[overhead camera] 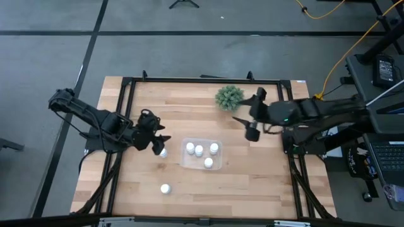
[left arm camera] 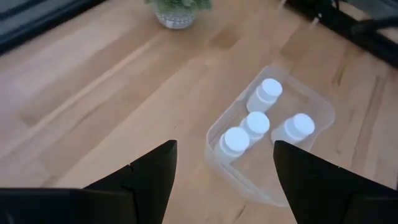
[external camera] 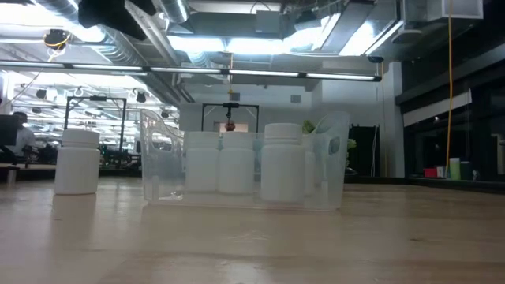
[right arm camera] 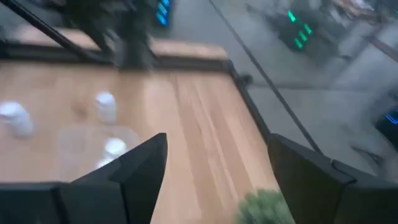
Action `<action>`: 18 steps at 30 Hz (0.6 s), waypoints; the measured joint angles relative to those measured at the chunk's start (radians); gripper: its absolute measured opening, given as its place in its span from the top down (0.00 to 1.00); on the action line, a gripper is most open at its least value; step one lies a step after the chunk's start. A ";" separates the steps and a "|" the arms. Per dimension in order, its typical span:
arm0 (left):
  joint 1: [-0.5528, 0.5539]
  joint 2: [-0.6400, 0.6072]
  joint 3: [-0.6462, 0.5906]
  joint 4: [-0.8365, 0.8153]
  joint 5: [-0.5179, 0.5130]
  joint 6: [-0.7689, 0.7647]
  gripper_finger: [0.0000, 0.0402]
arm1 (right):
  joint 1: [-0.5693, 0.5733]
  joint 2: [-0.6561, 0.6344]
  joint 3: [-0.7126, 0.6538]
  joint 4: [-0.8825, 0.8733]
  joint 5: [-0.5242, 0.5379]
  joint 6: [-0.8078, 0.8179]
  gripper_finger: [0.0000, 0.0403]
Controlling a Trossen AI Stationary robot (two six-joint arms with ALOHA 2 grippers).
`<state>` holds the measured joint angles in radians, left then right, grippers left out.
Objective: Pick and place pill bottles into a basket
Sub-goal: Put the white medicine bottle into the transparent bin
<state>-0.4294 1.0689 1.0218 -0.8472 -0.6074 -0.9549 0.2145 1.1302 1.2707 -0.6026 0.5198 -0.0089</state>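
White plastic bottles (overhead camera: 199,150): four stand in the clear basket (overhead camera: 218,165), one on the desk (overhead camera: 252,183) nearby, one under our left tool (overhead camera: 159,145). We judge them light, stiff, slippery; grip the body below the cap. Both tools gape, empty; the right tool (overhead camera: 251,129) hovers beside the plant (overhead camera: 228,96).

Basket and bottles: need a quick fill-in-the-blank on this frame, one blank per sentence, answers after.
1. The clear basket holds ____ pill bottles.
2. ____ bottles stand on the table outside the basket.
3. The left gripper hovers beside a bottle, its fingers ____.
4. The green plant sits nearest the ____ gripper.

Missing words: four; two; open; right
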 joint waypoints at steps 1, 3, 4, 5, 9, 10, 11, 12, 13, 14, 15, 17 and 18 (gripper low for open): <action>-0.005 0.000 0.000 -0.007 -0.001 -0.032 0.35 | -0.006 -0.037 -0.044 0.051 -0.028 -0.022 0.31; -0.017 0.000 0.000 -0.030 0.010 -0.093 0.35 | -0.023 -0.097 -0.104 0.116 -0.049 -0.029 0.31; -0.023 0.000 0.000 -0.042 0.020 -0.119 0.35 | -0.032 -0.120 -0.124 0.129 -0.050 -0.028 0.31; -0.029 0.001 0.000 -0.057 0.028 -0.143 0.35 | -0.041 -0.138 -0.138 0.127 -0.051 -0.028 0.31; -0.060 0.002 0.000 -0.145 0.060 -0.255 0.35 | -0.074 -0.172 -0.157 0.113 -0.081 -0.058 0.31; -0.068 0.002 0.000 -0.172 0.076 -0.280 0.35 | -0.083 -0.175 -0.158 0.114 -0.099 -0.077 0.31; -0.075 0.003 0.000 -0.203 0.092 -0.301 0.35 | -0.092 -0.176 -0.158 0.113 -0.121 -0.088 0.31; -0.082 0.008 0.000 -0.232 0.102 -0.321 0.35 | -0.102 -0.175 -0.159 0.113 -0.144 -0.102 0.31; -0.085 0.013 -0.004 -0.251 0.108 -0.344 0.35 | -0.112 -0.172 -0.159 0.114 -0.163 -0.113 0.31; -0.088 0.015 -0.016 -0.260 0.112 -0.371 0.35 | -0.123 -0.168 -0.159 0.116 -0.176 -0.126 0.31; -0.091 0.014 -0.032 -0.265 0.124 -0.400 0.35 | -0.133 -0.162 -0.159 0.118 -0.184 -0.129 0.31; -0.092 0.013 -0.065 -0.255 0.166 -0.454 0.34 | -0.149 -0.151 -0.159 0.123 -0.185 -0.128 0.31; -0.092 0.013 -0.083 -0.252 0.190 -0.477 0.34 | -0.157 -0.145 -0.159 0.127 -0.185 -0.127 0.31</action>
<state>-0.5213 1.0824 0.9385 -1.0997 -0.4176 -1.4315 0.0574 0.9852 1.1118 -0.4751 0.3351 -0.1357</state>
